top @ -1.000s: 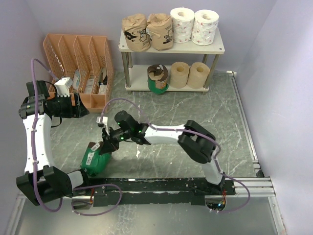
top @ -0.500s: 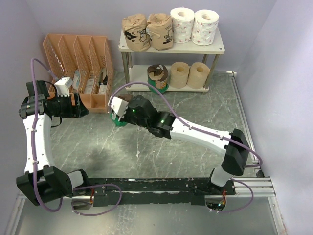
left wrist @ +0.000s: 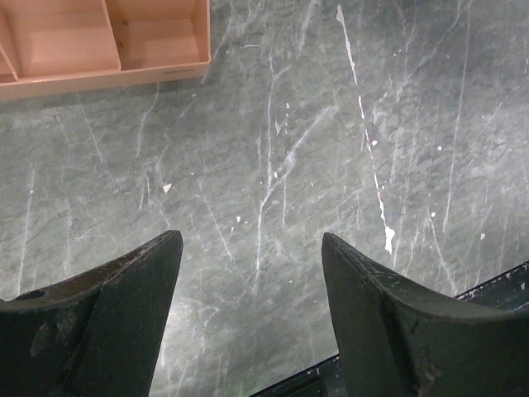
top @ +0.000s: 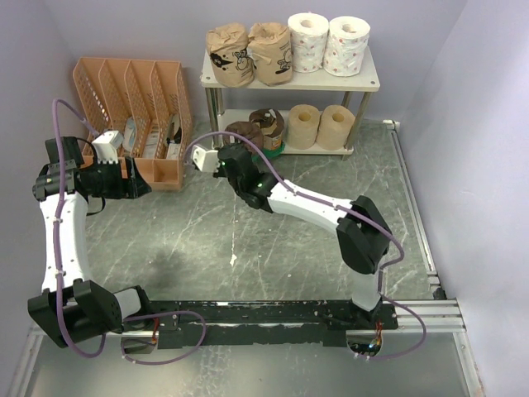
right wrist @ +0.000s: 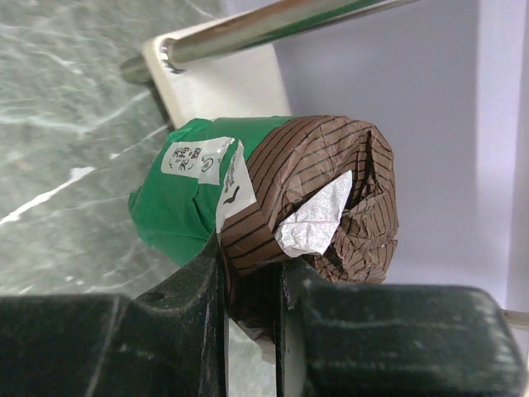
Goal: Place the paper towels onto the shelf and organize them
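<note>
Right now the right gripper (right wrist: 250,269) is clenched on a green-wrapped roll (right wrist: 273,198), its fingers pinching the brown striped end of the wrapper. Just past the roll, ahead of the fingers, lie the shelf's lower board (right wrist: 219,83) and one silver leg (right wrist: 273,23); whether the roll touches the board I cannot tell.

From above, the gripper sits at the left end of the shelf (top: 364,82), with the held roll right beside a second green-wrapped roll (top: 269,128) on the lower tier. Farther to the gripper's right stand two tan rolls (top: 303,126). Over them, on the upper board, are two brown cartoon-printed rolls (top: 229,54) and two white speckled rolls (top: 308,41).

The orange organizer (top: 132,95) stands off to the gripper's left, apart from the shelf. Beside it the left gripper (left wrist: 248,248) hangs spread wide, nothing between its fingers, above the marbled table (left wrist: 273,149); a corner of the organizer shows beyond its left finger.

The right gripper's fingers hide the held roll's underside, and the arm covers part of it from above. What lies in the organizer's slots is too small to make out.
</note>
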You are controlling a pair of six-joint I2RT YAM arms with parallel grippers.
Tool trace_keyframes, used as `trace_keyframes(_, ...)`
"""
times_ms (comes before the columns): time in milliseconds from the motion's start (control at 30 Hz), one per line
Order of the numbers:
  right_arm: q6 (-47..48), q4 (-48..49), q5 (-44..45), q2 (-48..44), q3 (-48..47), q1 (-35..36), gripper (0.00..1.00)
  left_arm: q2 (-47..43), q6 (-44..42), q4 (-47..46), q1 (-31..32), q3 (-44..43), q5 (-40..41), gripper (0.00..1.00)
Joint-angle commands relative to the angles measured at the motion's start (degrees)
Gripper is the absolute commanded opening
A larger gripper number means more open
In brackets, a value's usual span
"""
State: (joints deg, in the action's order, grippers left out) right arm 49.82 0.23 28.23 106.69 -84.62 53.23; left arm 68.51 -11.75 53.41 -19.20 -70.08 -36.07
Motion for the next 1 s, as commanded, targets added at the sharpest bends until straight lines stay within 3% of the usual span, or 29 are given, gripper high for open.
trace_keyframes(0,7.3,9.7,1.5,2.7,-4.6,-2.3,0.0,-1.4,0.3,-1.3,-0.5,0.5,-0.5,0.79)
trace_keyframes(967,9.6,13.5,-6.8,24.5,-25.3,-11.4,0.0,5.0,0.3,-1.0,-0.5,-1.7,3.1,0.78)
